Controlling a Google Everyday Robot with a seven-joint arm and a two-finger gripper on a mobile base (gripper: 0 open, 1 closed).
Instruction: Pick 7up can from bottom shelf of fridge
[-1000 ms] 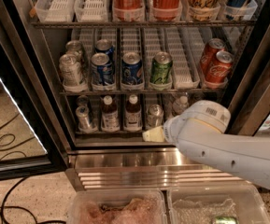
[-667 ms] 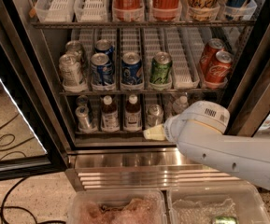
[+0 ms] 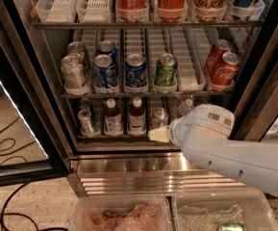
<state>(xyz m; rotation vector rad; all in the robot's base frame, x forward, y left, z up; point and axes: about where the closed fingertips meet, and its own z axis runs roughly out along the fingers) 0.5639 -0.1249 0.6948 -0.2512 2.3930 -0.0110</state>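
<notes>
Hovering mid-frame, the gripper (image 3: 158,134) sits low, just before the 7up can (image 3: 159,117), since that can stands on the bottom shelf (image 3: 114,137) of the fridge (image 3: 129,165); whether it grips anything, I cannot tell.

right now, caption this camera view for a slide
Tool poised at the front of the bottom shelf of the fridge, right before the 7up can

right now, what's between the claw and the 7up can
Nothing shows there: in the camera view the claw sits just below the 7up can.
</notes>
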